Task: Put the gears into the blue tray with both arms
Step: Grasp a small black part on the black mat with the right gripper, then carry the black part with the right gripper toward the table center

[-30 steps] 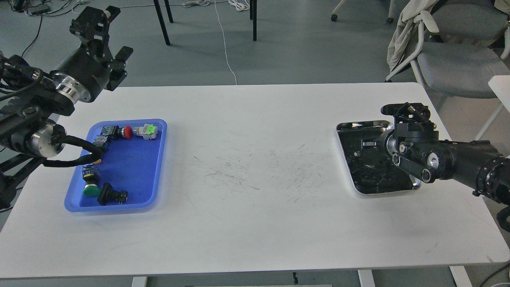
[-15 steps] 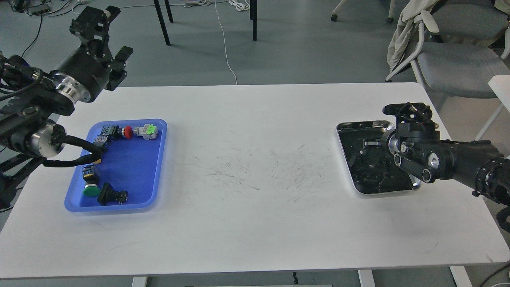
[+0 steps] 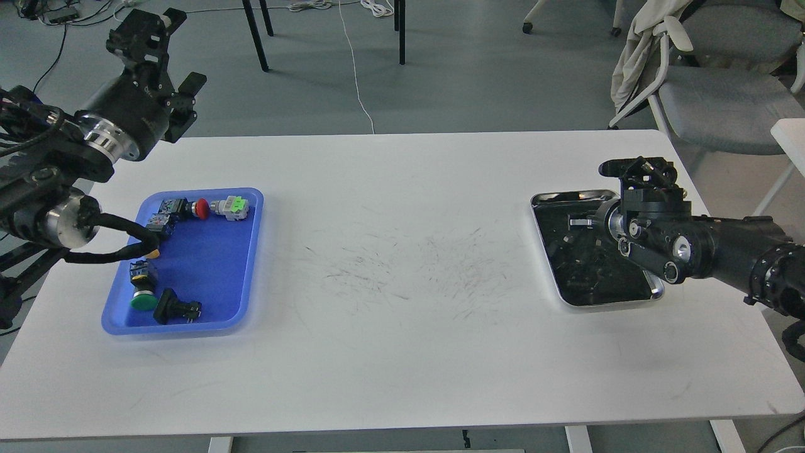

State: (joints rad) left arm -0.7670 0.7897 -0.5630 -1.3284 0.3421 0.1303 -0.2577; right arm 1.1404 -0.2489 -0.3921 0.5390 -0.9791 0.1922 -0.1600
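Note:
The blue tray point(image 3: 242, 251) lies at the table's left and holds coloured push-buttons and a black plug. I cannot make out any gears in it. My left gripper point(image 3: 151, 38) is raised high beyond the table's back left corner, away from the tray and seen from behind. My right gripper point(image 3: 582, 222) hangs over the shiny steel tray point(image 3: 566, 197) at the right, pointing left. It is dark against the tray's dark bottom, so its fingers cannot be told apart. Gears cannot be told apart in that dark bottom either.
A black cable loop point(image 3: 119, 242) from my left arm hangs over the blue tray's left rim. The white table point(image 3: 402, 327) has scuff marks in its middle. Chairs point(image 3: 710, 94) and table legs stand on the floor behind.
My right gripper has shifted slightly back and left over the steel tray. My left arm has barely moved.

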